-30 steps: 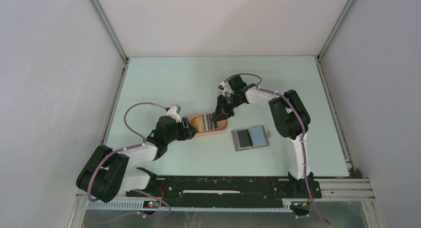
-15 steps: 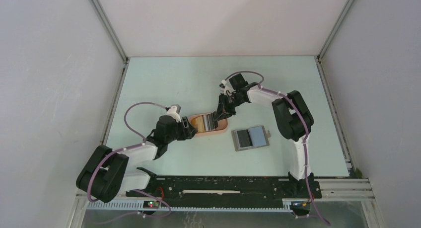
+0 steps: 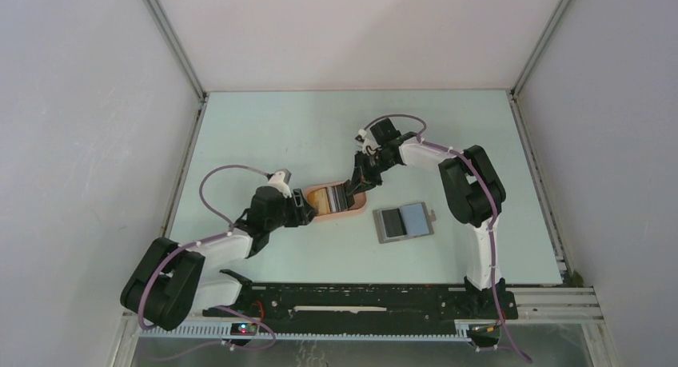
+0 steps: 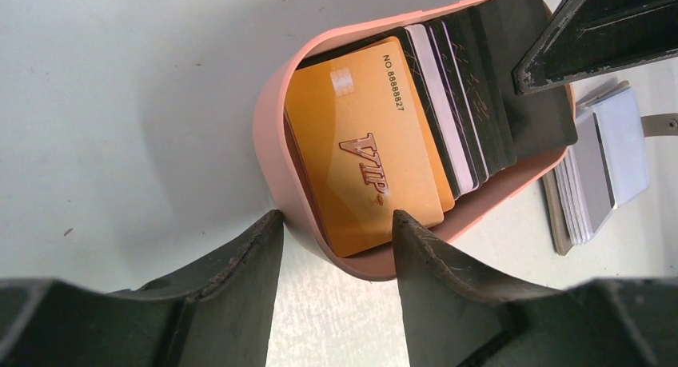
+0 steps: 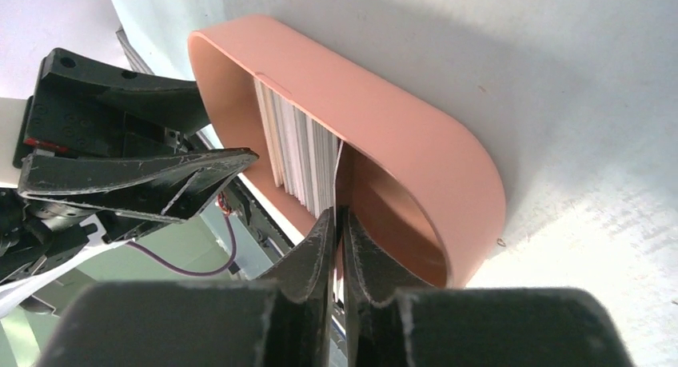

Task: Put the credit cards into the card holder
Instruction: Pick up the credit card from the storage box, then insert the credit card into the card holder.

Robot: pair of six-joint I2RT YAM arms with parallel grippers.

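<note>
Top external view shows a peach oval tray [image 3: 340, 217] lying about midway between the left and right edges of the pale green table [image 3: 264, 127], a little nearer the near edge than the far one. The card holder [image 3: 404, 221] lies open and flat just to the tray's right, apart from it. Its dark grey half is toward the tray, and its blue-grey half and small tab are toward the table's right edge. All the credit cards [image 4: 472, 103] stand on edge in a row inside the tray; none is in the card holder. An orange card [image 4: 360, 159] printed "VIP" leans at the end toward the table's left edge, with dark, silvery-striped ones behind it. The left gripper [image 4: 337, 217] sits at the tray's rounded left end with its jaws about half apart and set across the wall. One fingertip touches the outside of the wall and the other reaches inside, over the orange card's corner. The right gripper [image 5: 339, 215] comes down into the tray's other end with its jaws almost together, pinching the thin edge of the end card [image 5: 340, 171], which stands slightly apart from the rest of the row.
</note>
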